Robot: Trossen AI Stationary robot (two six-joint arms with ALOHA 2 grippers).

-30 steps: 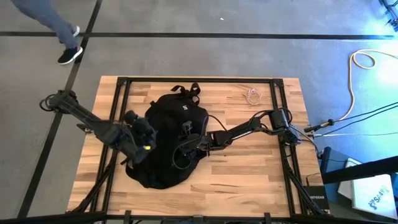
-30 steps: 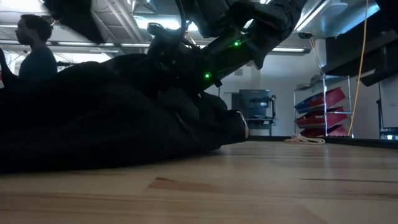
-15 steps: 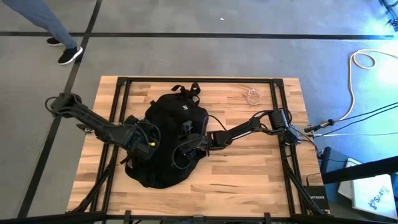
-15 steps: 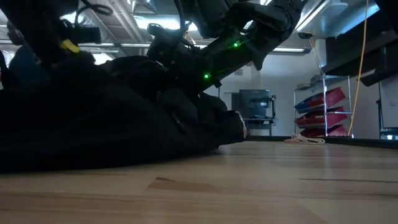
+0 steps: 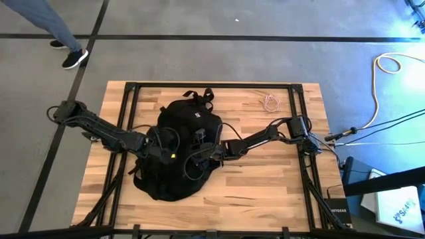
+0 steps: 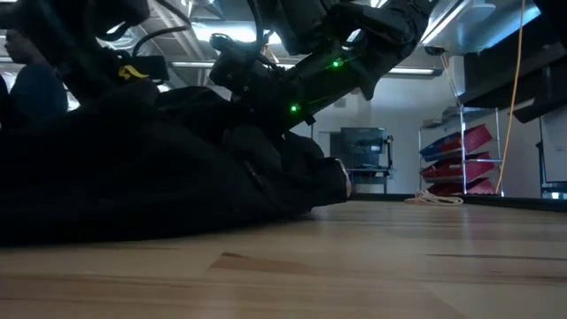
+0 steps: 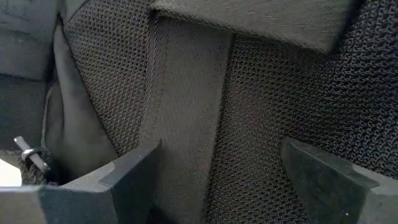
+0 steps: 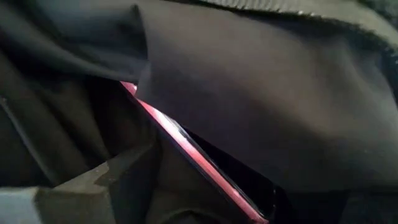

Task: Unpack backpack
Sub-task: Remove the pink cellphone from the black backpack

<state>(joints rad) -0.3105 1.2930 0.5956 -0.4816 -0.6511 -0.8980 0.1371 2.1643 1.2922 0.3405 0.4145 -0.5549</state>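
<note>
The backpack (image 5: 179, 149) lies mid-table (image 5: 265, 192), a cord (image 5: 270, 102) behind-right.

Workshop: storage racks (image 6: 461, 159), concrete floor (image 5: 219, 60)

I am looking at a black backpack (image 5: 179, 149) showing a small white logo, its black mesh panel (image 7: 280, 106) weaving a fine net pattern. A pink-edged flat thing (image 8: 199, 163) is glowing among dark folds. The light wood-grain table (image 5: 265, 192) is carrying a pale pinkish cord (image 5: 270, 101).
</note>
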